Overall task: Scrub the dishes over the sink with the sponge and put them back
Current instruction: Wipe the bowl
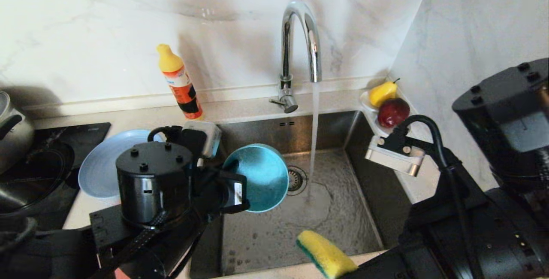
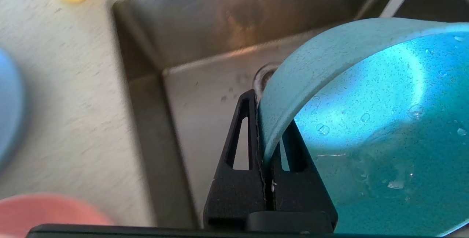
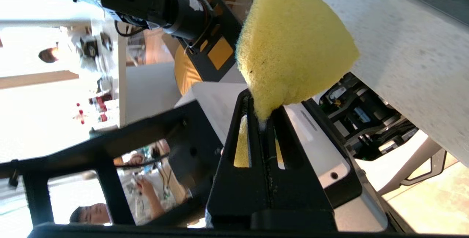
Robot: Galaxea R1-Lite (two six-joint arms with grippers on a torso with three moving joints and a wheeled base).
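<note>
The square, deep stainless steel sink [image 1: 274,231] fills the middle of the head view, and water runs into it from the tall chrome gooseneck faucet [image 1: 300,43] at its twelve o'clock edge, landing just beside the round drain strainer [image 1: 296,179]. On the counter at the sink's nine o'clock lies the grey-blue plastic plate [image 1: 96,167]. Over the sink's nine o'clock side, the left gripper [image 2: 264,135] is clamped tight on the rim of the teal plastic bowl [image 1: 263,177], which is tilted with its wet inside facing up toward the head camera. The yellow-capped orange detergent bottle [image 1: 179,82] stands at the sink's eleven o'clock. At the sink's six o'clock rim, the right gripper [image 3: 263,119] pinches the small yellow sponge with a green scouring side [image 1: 324,254], fingers fully closed on its end.
</note>
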